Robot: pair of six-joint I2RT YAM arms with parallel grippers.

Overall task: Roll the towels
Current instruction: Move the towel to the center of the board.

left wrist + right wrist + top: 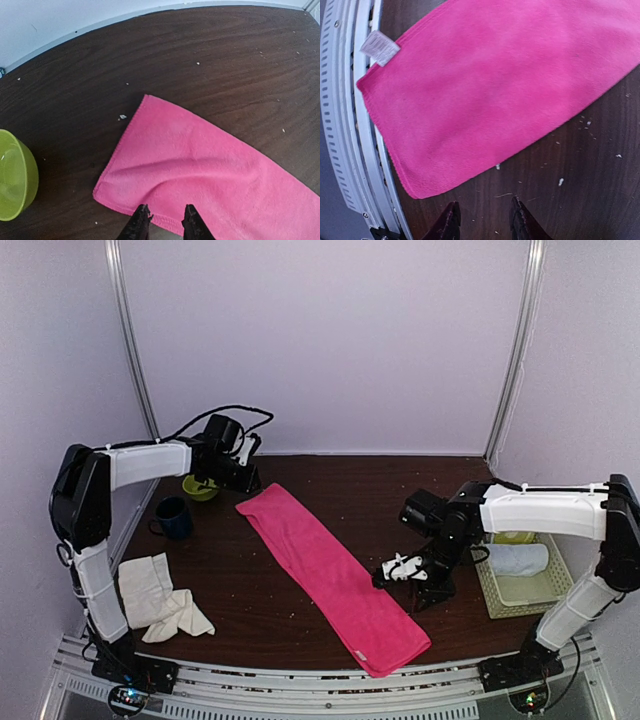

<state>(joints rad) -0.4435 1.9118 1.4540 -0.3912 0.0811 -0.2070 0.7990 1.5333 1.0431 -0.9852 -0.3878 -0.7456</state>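
Note:
The bright pink towel (330, 575) lies flat and unrolled, running diagonally from the back left to the table's front edge. My left gripper (246, 480) is open and empty just above the towel's far end; its fingertips (141, 222) straddle the hemmed edge of the towel (200, 165). My right gripper (388, 574) is open and empty just right of the towel's near half, over bare table (485, 220). The towel's near corner (470, 100) with its white tag (380, 47) overlaps the front rail. The cream towel (158, 598) lies crumpled at the front left.
A green bowl (200, 487) and a dark blue mug (174, 517) stand at the back left, close to my left gripper; the bowl also shows in the left wrist view (12, 175). A yellow-green basket (495, 602) at the right holds a white towel roll (515, 560).

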